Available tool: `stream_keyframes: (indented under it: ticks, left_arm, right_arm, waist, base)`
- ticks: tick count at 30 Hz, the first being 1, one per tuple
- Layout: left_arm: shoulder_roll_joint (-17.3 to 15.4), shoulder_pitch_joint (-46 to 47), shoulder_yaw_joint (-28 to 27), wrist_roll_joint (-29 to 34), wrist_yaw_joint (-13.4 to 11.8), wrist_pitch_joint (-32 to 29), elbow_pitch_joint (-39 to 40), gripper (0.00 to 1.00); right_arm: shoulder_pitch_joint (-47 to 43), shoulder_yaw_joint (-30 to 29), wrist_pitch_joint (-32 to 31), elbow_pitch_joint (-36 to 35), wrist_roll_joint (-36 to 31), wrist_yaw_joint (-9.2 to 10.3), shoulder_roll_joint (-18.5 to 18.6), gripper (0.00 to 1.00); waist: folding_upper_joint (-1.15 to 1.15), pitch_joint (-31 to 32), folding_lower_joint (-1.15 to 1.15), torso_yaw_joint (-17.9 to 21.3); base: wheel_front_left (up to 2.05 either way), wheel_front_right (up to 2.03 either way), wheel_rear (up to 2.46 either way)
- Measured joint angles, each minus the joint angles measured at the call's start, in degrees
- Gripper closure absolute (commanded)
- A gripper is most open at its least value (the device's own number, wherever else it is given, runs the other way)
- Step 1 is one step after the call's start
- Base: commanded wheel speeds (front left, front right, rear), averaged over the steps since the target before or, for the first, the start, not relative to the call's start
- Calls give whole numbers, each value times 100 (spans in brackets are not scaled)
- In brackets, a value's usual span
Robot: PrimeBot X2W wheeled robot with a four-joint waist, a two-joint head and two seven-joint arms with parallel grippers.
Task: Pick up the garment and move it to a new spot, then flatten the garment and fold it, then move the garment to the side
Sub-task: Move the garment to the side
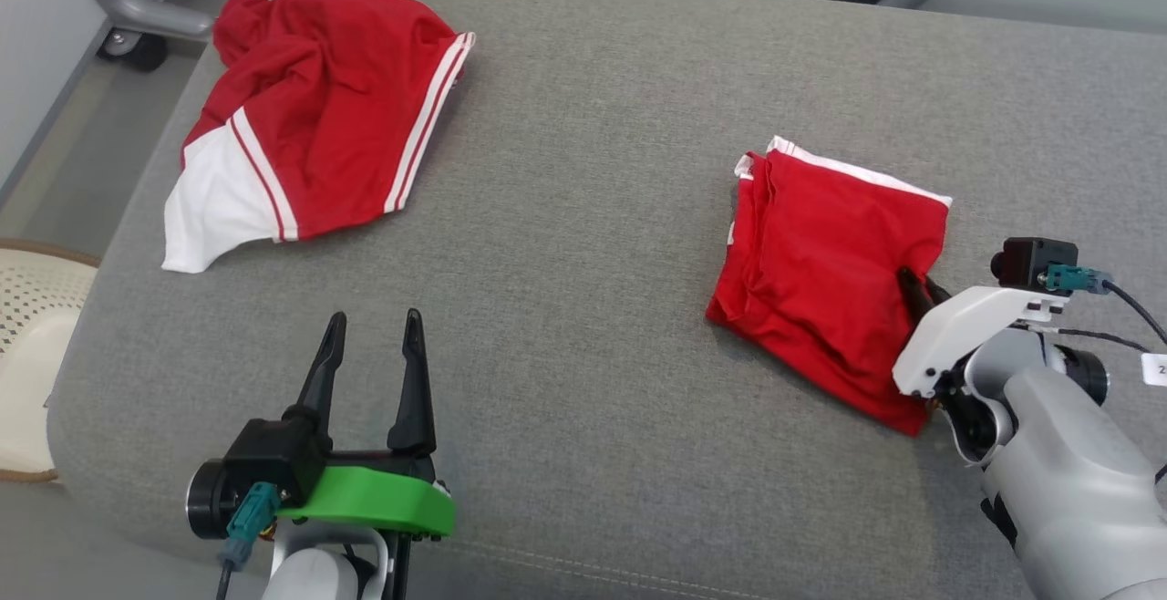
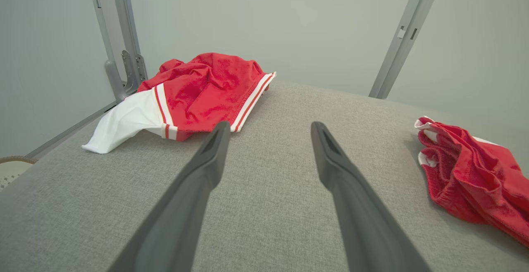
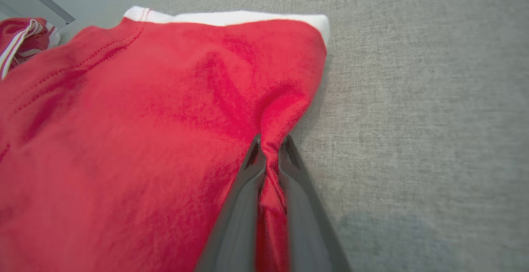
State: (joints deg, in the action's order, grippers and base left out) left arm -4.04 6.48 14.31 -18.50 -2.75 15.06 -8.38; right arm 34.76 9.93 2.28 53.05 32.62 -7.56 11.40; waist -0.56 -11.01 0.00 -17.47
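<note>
Garment (image 1: 821, 253), folded, near the surface's (image 1: 593, 217) right edge: right tool (image 3: 270, 141) closed narrow on a pinch of its cloth. Left tool (image 1: 376, 317) wide apart, empty.

Straight ahead of my left claw (image 1: 376, 317), its fingers spread, the grey woven cushion top (image 1: 583, 244) lies bare, a broad lane. Ahead and to its left, the crumpled red shorts with white stripes (image 1: 319, 117) block the way. Well off to its right lies the folded red cloth with white trim (image 1: 821, 253). My right claw (image 1: 914, 279) pinches that cloth's edge; to its right is bare cushion.
</note>
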Motion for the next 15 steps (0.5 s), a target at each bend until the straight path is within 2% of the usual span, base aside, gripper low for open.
stream_keyframes:
  ticks: [6,7,15]
  left_arm:
    - [23,172,11,108,52,8,96,0]
    - [23,172,11,108,52,8,96,0]
    - [9,447,80,368,116,8,121,0]
  right_arm:
    - [289,185,199,54,63,2,357,100]
    - [289,185,199,54,63,2,357,100]
    - [765,359,444,209,103,2,543,100]
  waist:
    - [0,-126,0,410]
    - [0,-126,0,410]
    - [0,-361,0,1149]
  base:
    - [0,0,0]
    - [0,0,0]
    - [0,0,0]
